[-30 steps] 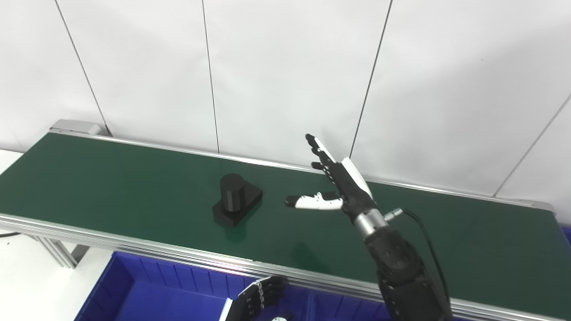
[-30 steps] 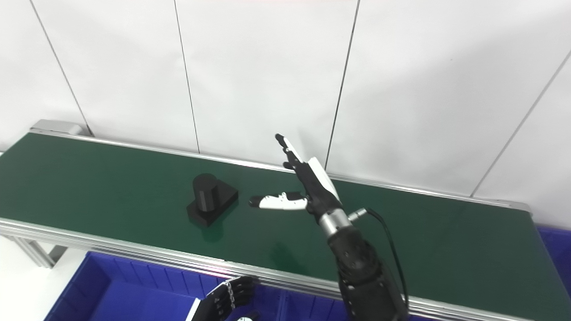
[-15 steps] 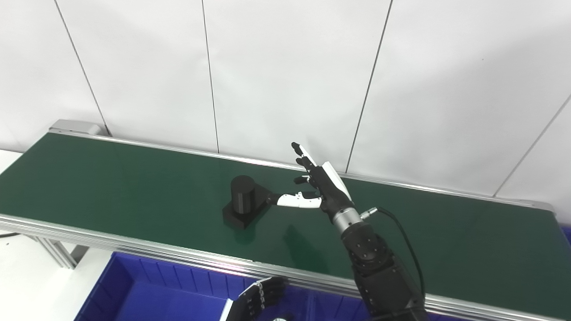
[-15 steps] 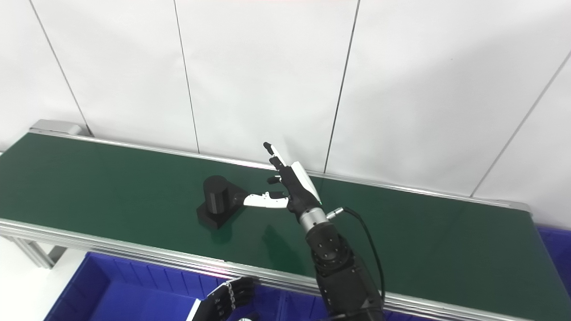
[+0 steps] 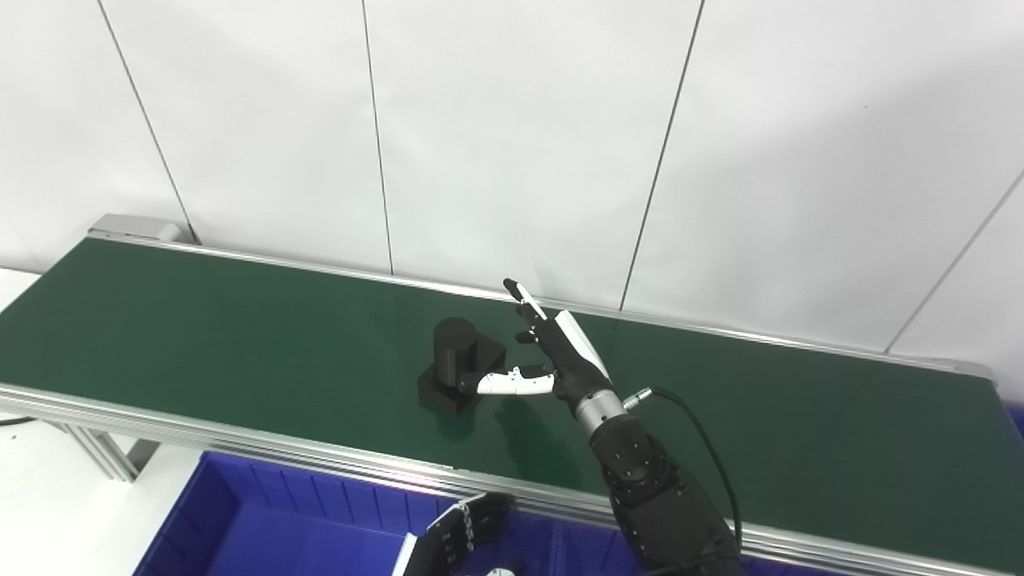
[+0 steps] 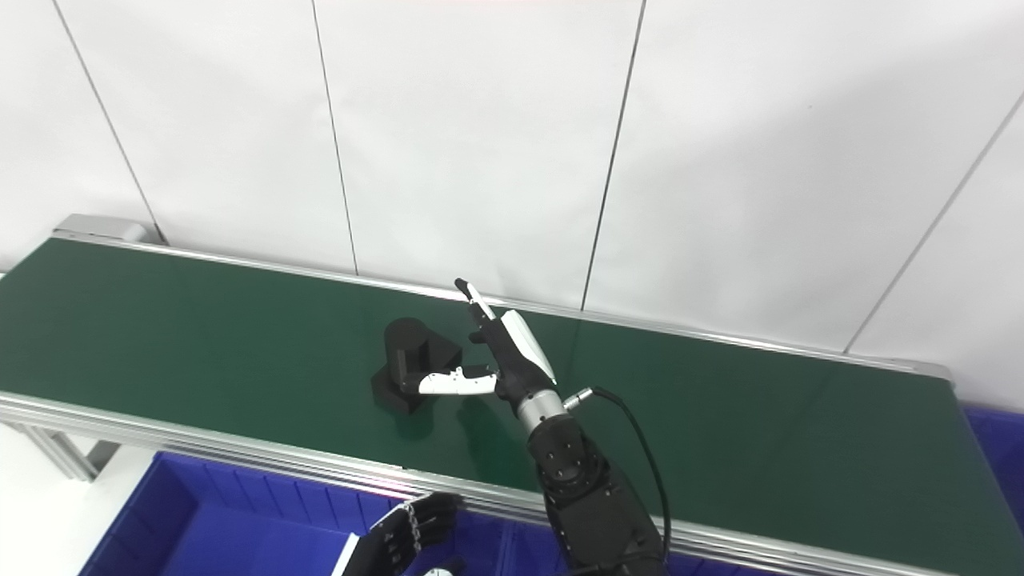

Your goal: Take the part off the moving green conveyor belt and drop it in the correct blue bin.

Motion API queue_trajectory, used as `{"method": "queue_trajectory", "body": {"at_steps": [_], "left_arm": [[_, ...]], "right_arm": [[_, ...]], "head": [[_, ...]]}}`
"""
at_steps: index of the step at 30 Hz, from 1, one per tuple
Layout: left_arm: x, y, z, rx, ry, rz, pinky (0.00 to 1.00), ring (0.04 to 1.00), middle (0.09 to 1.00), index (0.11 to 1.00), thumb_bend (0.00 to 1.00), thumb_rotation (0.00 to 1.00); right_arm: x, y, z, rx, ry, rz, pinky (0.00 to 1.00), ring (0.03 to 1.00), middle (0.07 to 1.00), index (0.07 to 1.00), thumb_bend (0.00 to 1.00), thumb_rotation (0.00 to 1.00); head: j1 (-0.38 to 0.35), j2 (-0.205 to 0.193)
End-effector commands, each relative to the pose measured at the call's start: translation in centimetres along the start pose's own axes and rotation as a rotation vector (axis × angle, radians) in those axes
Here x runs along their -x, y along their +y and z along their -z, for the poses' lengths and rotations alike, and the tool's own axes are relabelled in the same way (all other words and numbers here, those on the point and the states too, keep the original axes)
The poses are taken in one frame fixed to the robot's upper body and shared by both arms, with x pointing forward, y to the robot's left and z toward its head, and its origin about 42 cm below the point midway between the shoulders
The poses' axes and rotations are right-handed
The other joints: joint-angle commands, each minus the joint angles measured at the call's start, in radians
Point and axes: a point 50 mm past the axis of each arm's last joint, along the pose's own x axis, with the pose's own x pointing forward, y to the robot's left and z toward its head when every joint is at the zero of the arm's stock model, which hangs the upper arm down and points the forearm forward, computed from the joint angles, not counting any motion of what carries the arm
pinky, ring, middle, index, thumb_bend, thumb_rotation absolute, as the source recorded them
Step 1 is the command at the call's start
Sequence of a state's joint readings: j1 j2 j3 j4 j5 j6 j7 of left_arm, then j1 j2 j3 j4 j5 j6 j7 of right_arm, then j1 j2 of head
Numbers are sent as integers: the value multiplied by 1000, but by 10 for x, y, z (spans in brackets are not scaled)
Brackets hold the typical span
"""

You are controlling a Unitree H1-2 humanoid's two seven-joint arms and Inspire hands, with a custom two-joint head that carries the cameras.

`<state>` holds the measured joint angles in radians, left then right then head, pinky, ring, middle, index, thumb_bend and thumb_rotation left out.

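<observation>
Green conveyor belt (image 5: 240,336) carries the black part (image 5: 460,364) mid-belt; blue bin (image 5: 264,528) sits at 6 o'clock. Right hand (image 5: 560,360) is at the part's 3 o'clock, fingers (image 5: 524,300) spread, thumb by its base, grasping nothing. Close on the cylinder, matching belt drift. Left hand (image 5: 460,536) idles low, fingers loosely curled, empty.

We see bright, even, diffuse light with no single source in view. The white wall panels (image 5: 520,136) carry soft grey shading toward the right. The green belt (image 5: 200,328) has a mild sheen, with a dim, soft-edged shadow under the right arm (image 5: 640,488). Both views are sharp, free of motion blur or edge distortion.
</observation>
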<state>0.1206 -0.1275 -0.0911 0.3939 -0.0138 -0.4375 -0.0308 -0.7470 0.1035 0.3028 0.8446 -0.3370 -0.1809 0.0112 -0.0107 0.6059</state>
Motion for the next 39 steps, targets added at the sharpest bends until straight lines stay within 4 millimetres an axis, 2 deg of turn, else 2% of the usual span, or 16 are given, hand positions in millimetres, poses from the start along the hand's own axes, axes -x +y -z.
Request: {"method": "queue_trajectory", "body": {"at_steps": [1,7,14,16,20,23,26,30,39], "left_arm": [[-5,-4,-12,-9,-72,9,780,745,760,737,598,0],[-6,-5,-12,-8,-72,4,778,745,759,732,591,0],[-5,-4,-12,-10,-69,-3,768,744,757,730,602,0],[-4,-4,-12,-11,-70,-6,779,746,760,730,611,0],[-4,-5,-12,-9,-70,-9,777,743,758,731,608,0],[-4,-5,-12,-10,-71,-9,766,739,759,732,602,0],[-3,-5,-12,-8,-72,-12,772,740,759,731,596,0],[-2,-5,-12,-10,-71,-17,790,747,760,733,588,0],[-1,-4,-11,-5,-65,-18,785,743,752,730,585,0]], "right_arm": [[-17,-3,-33,15,-132,16,914,985,1000,1000,996,403],[-20,2,-26,34,-110,3,893,970,1000,1000,1000,420],[-24,7,-23,21,-89,-10,881,965,1000,1000,1000,389],[-25,8,-22,-3,-89,-13,762,930,1000,1000,991,345],[-24,12,-20,-37,-99,-4,667,883,1000,1000,963,288],[-24,15,-18,-58,-106,9,701,892,982,1000,940,231],[-24,18,-17,-48,-103,29,710,884,954,999,925,219],[-24,19,-17,-55,-99,60,706,848,895,952,897,192],[-24,21,-21,-79,-118,151,640,740,755,787,830,16]], "head": [[0,0],[14,-5],[19,-10],[19,-10],[26,-8],[29,-9],[32,-11],[38,-10],[41,-8]]}}
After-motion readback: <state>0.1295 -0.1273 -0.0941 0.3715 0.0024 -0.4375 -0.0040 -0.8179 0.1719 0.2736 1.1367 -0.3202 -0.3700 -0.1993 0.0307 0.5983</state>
